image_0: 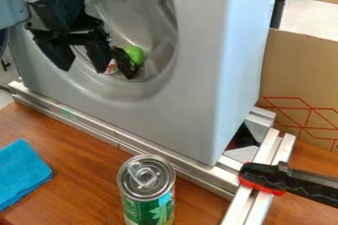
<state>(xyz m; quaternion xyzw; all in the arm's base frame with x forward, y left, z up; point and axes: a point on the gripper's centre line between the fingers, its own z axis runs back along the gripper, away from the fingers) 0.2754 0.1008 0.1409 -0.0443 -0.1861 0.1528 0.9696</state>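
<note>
A pale gray washer (198, 31) stands over a brown wooden table (72, 145), its round recess facing out at left; a tan cardboard sheet (300, 81) printed with red lines rises behind it at right; silver metal rails (86, 124) run along its base. At upper left, the black claw (84, 71) hangs in front of the recess, its two fingers spread wide, with nothing seen between them. In the foreground, a can (147, 189) stands upright, its silver lid fitted with a pull tab, its green side marked with pale leaf shapes; a bright blue cloth (23, 172) lies flat at lower left; a black clamp (284, 179) with red edging rests over the rails at right. Low in the recess, just beside the claw, sit a dark, narrow item (123, 62), a smooth, rounded, bright green item (135, 54) partly behind it, and a small red-and-white item (111, 67), mostly hidden.
</note>
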